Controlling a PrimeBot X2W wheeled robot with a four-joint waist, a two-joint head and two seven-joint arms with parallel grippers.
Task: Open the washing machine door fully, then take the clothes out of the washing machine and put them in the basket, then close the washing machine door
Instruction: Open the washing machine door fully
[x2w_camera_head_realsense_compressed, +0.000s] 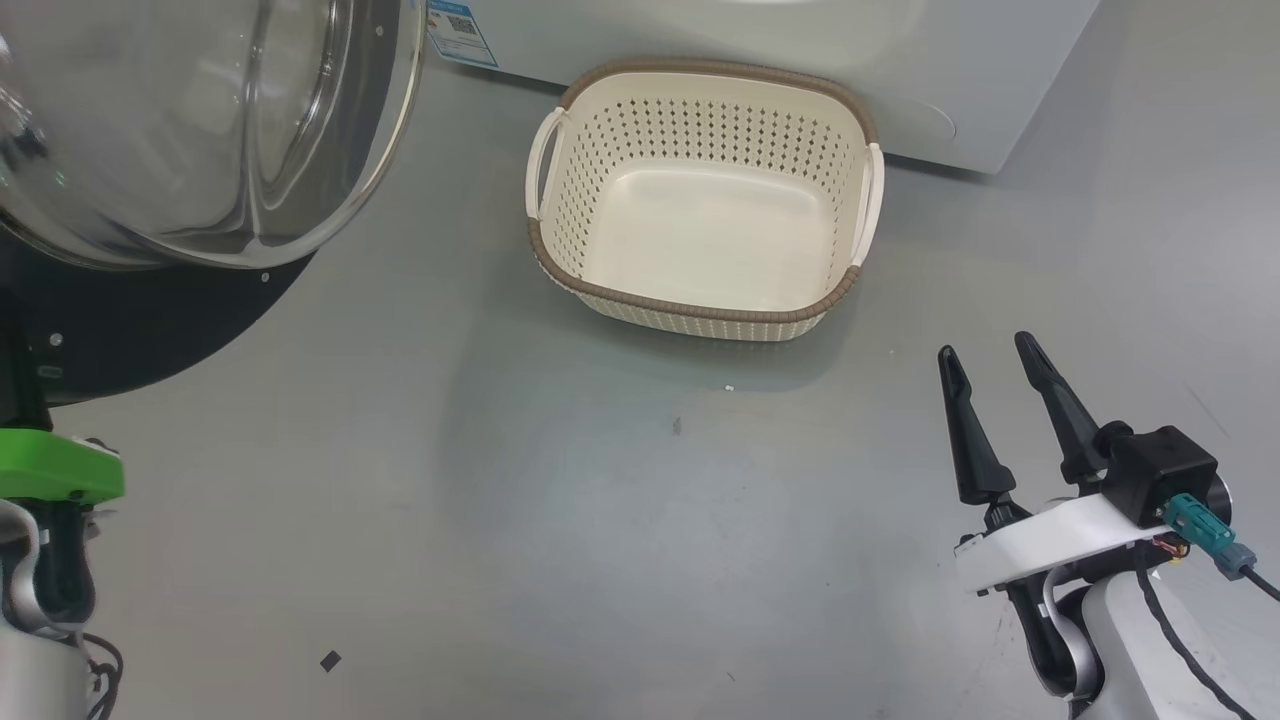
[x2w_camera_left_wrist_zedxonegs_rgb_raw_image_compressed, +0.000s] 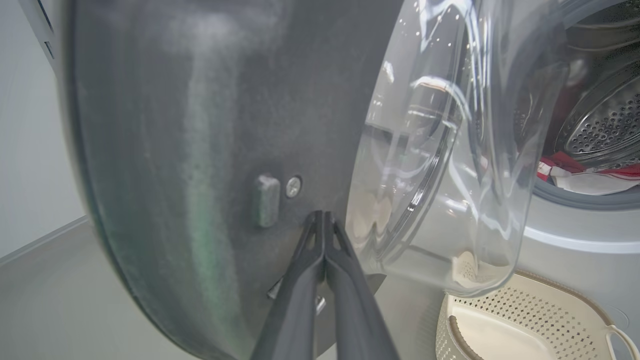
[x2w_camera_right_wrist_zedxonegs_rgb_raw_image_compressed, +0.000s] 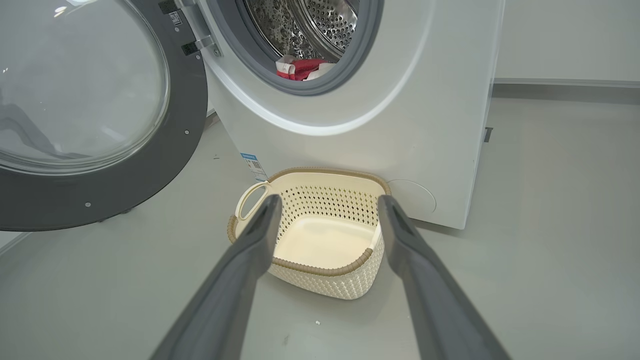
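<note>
On floor (x2w_camera_head_realsense_compressed: 500, 500) by washer (x2w_camera_head_realsense_compressed: 800, 60): cream perforated basket (x2w_camera_head_realsense_compressed: 700, 130), brown woven rim, rounded-rect.

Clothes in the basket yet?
No, the basket holds nothing, and the red clothes lie in the drum.

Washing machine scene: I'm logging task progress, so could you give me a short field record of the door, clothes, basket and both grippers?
washing machine door: open, swung out to the side of the opening
clothes: red and white, lying in the drum of the washing machine
basket: empty, on the floor in front of the machine
left gripper: shut, tips at the door's dark inner face
right gripper: open, empty, over the floor near the basket
</note>
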